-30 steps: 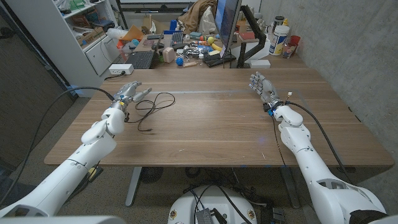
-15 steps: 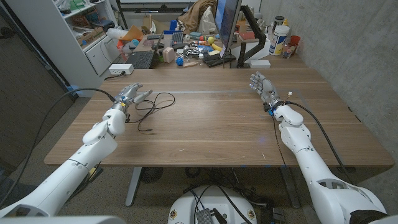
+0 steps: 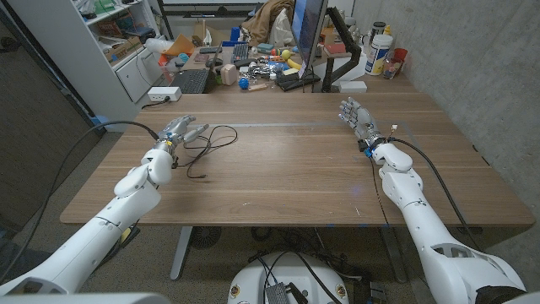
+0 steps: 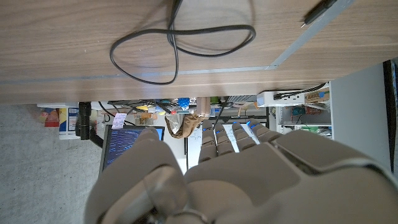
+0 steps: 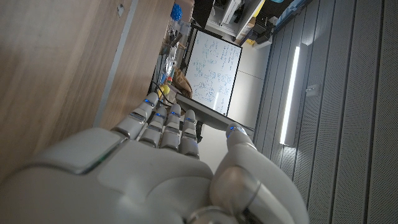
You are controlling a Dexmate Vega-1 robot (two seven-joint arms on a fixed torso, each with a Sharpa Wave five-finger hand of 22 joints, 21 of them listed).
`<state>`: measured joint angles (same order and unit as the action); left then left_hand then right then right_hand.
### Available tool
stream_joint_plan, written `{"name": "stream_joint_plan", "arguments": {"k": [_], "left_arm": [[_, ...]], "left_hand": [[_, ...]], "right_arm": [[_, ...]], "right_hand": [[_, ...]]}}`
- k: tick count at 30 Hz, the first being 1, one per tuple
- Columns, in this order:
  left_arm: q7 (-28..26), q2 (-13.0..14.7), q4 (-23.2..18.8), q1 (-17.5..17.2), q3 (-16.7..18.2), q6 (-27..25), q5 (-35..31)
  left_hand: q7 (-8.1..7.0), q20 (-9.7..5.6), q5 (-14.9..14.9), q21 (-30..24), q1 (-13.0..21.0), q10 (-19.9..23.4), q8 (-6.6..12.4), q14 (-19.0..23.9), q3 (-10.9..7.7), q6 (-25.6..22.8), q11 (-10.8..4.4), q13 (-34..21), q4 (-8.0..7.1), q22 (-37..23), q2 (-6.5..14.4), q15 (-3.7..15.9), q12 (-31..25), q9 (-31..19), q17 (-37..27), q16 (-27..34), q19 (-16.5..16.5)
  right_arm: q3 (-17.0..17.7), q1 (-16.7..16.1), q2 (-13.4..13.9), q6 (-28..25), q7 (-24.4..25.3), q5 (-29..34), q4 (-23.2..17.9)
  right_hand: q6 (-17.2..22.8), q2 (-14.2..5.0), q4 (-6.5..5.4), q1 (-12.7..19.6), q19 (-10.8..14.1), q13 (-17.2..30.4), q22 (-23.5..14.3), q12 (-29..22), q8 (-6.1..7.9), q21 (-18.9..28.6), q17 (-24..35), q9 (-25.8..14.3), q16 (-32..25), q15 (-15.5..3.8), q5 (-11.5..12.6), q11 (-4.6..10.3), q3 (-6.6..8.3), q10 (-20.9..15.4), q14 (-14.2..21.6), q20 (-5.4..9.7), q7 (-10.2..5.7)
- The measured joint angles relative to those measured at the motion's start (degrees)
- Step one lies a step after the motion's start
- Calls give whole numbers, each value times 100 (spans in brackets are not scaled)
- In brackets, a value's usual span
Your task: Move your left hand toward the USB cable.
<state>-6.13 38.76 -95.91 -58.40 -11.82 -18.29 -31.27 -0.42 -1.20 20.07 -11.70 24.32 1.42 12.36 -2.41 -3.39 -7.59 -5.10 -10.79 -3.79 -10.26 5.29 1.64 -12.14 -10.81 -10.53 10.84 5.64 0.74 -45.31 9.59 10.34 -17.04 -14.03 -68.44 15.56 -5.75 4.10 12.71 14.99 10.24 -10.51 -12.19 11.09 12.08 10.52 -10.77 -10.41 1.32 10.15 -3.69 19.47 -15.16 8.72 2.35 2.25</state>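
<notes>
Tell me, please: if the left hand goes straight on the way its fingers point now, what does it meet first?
Most likely something on the desk behind. The left hand points nearly level over the cable's loops, toward the desk behind; nothing else shows between them. Whether the fingers already touch the cable is unclear.

USB cable (image 4: 180,46): loop's upper strands run off the left wrist frame edge, so its plug end can't be made out there. Head view: cable (image 3: 207,143) too thin to tell whether left hand (image 3: 179,131) touches it. Right hand (image 5: 155,168) palm side hidden behind its own back.
</notes>
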Motion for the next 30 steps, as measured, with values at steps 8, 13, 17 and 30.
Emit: {"name": "stream_joint_plan", "arguments": {"k": [8, 13, 17, 30], "left_arm": [[21, -24, -7, -10, -30, -28, 23], [21, -38, 11, -10, -44, -39, 36], [23, -51, 43, 2, -58, -46, 51], [26, -105, 188, 102, -144, -48, 92]], "left_hand": [[-31, 0, 0, 0, 0, 0, 0, 0, 0, -31, 0, 0, 0, 0, 0, 0, 0, 0, 0, 0, 0], [-31, -1, 0, 0, 0, 0, 0, 0, 0, -31, 0, 0, 0, 0, 0, 0, 0, 0, 0, 0, 0], [-31, -1, 0, 0, 0, -1, 0, 0, 19, -30, 0, 0, 18, 0, 0, 0, 0, 1, 0, 0, 0], [-31, 19, -47, 0, 23, -1, 0, 0, 18, -30, 1, 0, 18, 0, 23, 0, 0, 1, 0, 0, -19]], "right_arm": [[3, 4, 16, 0, -22, -5, -2], [4, 22, 20, 0, -27, -5, 7], [5, 46, 22, 0, -32, -5, 45], [11, 146, 22, 10, -47, 9, 194]], "right_hand": [[0, 0, 0, 0, 0, 0, 0, 0, 0, 0, 0, 0, 0, 0, 0, 0, 0, 0, 0, 0, 0], [0, 0, 0, 0, 0, 0, 0, 0, 0, 0, 0, 0, 0, 0, 0, 0, 0, 0, 0, 0, 0], [0, 0, 0, 0, 0, 0, 0, 0, 0, 0, 0, 0, 0, 0, 0, 0, 0, 0, 0, 0, 0], [0, 0, 0, 0, 0, 0, 0, 0, 0, 0, 0, 0, 0, 0, 0, 0, 0, 1, -1, 0, 0]]}}
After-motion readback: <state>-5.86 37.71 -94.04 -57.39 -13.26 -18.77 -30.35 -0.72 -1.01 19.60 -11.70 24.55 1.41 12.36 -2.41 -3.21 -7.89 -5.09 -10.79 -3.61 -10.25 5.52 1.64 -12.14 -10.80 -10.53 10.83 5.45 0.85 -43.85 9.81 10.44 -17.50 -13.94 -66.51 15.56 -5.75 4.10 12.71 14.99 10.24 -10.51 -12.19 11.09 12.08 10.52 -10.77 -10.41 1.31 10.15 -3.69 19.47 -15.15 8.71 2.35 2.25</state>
